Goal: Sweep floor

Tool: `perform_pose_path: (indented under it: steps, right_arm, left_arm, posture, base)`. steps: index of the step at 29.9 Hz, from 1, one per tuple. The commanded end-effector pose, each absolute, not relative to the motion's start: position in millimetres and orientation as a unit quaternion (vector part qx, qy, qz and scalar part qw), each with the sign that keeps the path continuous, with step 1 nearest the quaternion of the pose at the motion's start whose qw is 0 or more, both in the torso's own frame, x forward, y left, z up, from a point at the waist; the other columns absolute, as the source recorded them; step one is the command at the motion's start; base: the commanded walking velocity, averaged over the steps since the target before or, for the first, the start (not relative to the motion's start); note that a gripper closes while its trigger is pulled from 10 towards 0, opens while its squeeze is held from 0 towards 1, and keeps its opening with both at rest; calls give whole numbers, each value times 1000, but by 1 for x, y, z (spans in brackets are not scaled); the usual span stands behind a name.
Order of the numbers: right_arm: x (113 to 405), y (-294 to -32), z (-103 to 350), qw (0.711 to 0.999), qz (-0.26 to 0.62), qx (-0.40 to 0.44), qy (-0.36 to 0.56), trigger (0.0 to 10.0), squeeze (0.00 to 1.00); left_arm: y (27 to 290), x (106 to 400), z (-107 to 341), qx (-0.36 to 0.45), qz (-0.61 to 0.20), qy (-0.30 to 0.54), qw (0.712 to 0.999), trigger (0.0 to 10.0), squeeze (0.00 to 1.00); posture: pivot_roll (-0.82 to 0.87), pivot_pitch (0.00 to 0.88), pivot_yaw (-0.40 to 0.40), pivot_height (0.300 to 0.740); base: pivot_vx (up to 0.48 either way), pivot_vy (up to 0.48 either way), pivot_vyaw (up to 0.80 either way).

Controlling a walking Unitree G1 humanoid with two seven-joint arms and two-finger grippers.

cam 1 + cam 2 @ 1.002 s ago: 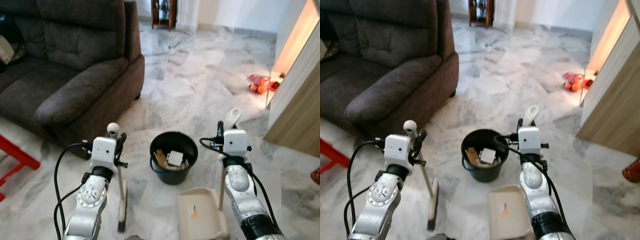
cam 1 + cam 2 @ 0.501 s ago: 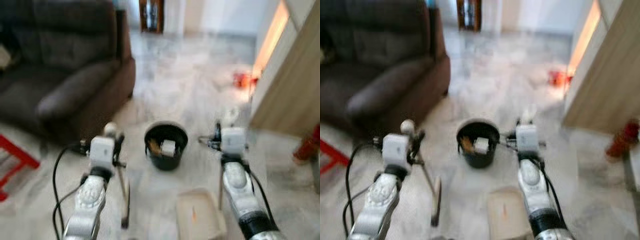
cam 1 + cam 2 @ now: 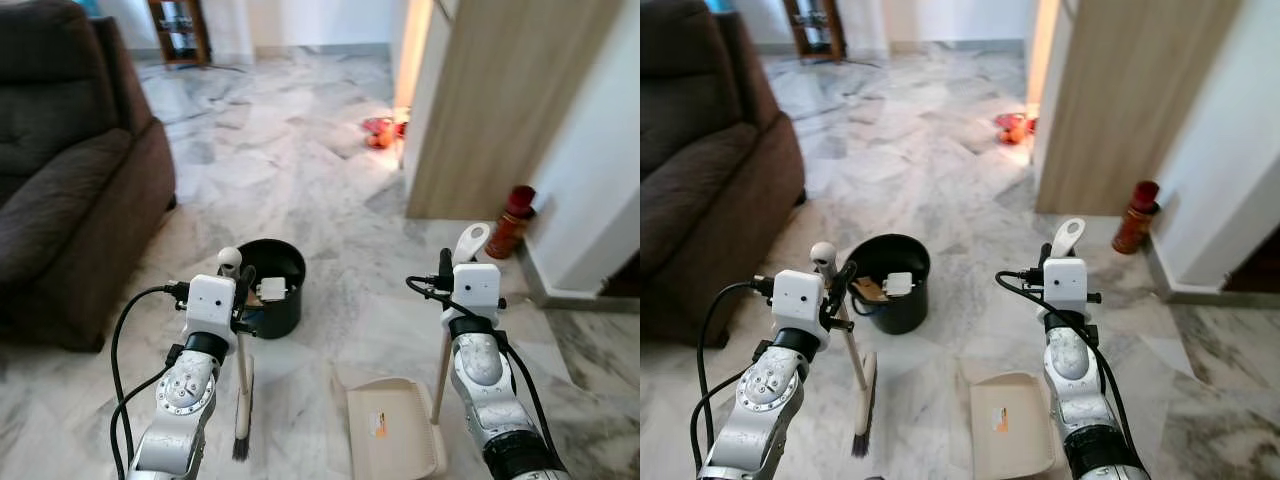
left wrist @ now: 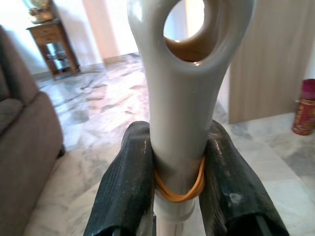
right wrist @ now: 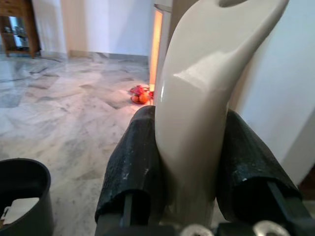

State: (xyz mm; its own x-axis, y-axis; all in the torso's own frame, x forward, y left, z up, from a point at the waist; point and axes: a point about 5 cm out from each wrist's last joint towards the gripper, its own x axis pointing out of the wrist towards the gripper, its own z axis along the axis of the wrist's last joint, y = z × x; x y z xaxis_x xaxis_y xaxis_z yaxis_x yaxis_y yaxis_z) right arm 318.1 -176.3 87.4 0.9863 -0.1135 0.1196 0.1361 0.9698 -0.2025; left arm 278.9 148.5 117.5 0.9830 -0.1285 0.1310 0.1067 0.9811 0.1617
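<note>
On the marble floor (image 3: 330,200) beside the black bucket (image 3: 266,301), left tool (image 4: 179,162) clamped on broom handle (image 4: 183,103), right tool (image 5: 189,162) on dustpan handle (image 5: 197,113); both seemingly light, rigid, glossy, best gripped high.

Both arms are silver metal, jointed in rounded segments, with a dark band low on the right one. Each wrist carries a white, box-shaped camera housing. A black cable loops from each housing back along its arm. The left gripper (image 4: 179,194) and right gripper (image 5: 189,169) have thick black, slightly scuffed fingers.
</note>
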Motion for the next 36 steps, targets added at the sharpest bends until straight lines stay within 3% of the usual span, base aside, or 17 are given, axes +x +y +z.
perform_pose_path:
  steps: [1,18,24,36]
  right_arm:
    - [323,-171,96,991,-57,-100,-71,10000,0]
    - [324,-169,96,991,-53,-104,-71,10000,0]
    - [324,-166,96,991,-50,-104,-70,10000,0]
    - [325,-165,96,991,-47,-105,-69,10000,0]
  left_arm:
    - [150,281,121,87,-60,-77,991,10000,0]
    - [149,284,121,95,-57,-78,991,10000,0]
    - [149,285,121,101,-55,-77,990,10000,0]
    - [152,285,120,96,-49,-75,991,10000,0]
  posture:
    - [108,48,41,740]
    - [104,42,38,740]
    - [102,48,36,740]
    - [102,62,34,740]
  base:
    - [0,0,-800]
    - [0,-42,-800]
    - [0,-424,-800]
    - [0,0,-800]
